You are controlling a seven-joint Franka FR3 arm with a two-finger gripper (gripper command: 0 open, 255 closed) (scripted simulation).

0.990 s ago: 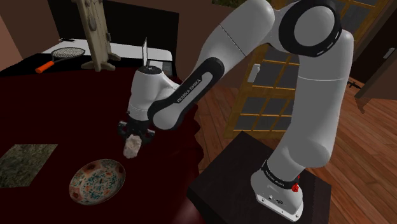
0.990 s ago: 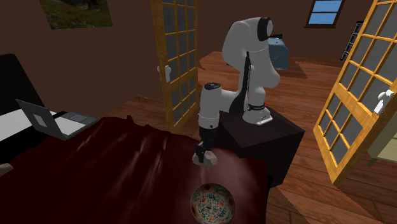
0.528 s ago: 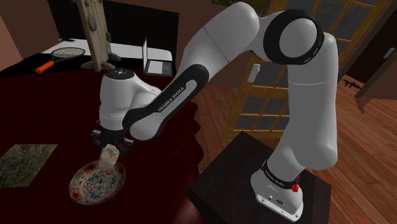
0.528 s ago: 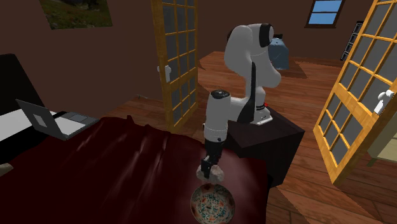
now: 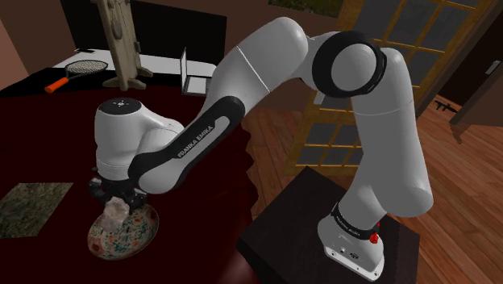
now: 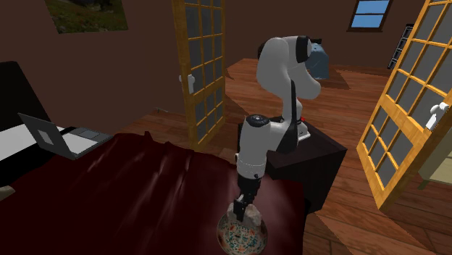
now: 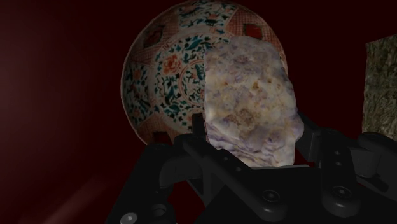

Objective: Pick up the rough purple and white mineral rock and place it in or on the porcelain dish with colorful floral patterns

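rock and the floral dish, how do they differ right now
The rock is lumpy, pale with purple streaks; the dish is smooth, round and painted with red and green flowers. The rock hangs clasped in the gripper; the dish rests on the dark red table. Both carry whitish tones.

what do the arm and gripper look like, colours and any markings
The arm has smooth white rounded shells with black rings at the joints. A black strip along the forearm carries white FRANKA EMIKA lettering, and the base has a small red spot. The gripper is all black, blocky and two-fingered.
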